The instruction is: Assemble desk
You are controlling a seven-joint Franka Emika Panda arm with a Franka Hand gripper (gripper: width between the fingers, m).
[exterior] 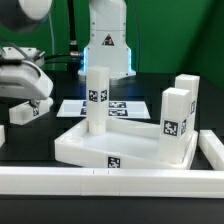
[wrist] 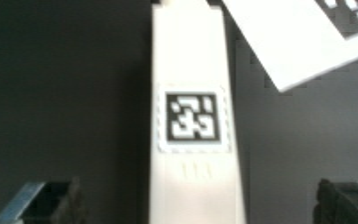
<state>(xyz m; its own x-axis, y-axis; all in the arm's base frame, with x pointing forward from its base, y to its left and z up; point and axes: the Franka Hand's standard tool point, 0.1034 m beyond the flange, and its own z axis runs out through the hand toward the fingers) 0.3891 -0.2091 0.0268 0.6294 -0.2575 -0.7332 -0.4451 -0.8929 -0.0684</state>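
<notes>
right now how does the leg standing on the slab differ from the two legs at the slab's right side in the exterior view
The standing leg rises alone on the desk slab, towards its back left in the exterior view; the two legs stand together at the slab's right edge. It looks slimmer, they blockier. All are white, upright and carry black-and-white tags.

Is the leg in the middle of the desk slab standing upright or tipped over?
Upright. In the exterior view the leg stands vertically on the slab, its tag facing the camera; whether it is fully seated cannot be told.

The desk slab [exterior: 110, 145] and its legs [exterior: 97, 100] look like smooth matt white plastic; the table [exterior: 30, 140] is dull black, and the marker board [exterior: 125, 107] papery flat.
</notes>
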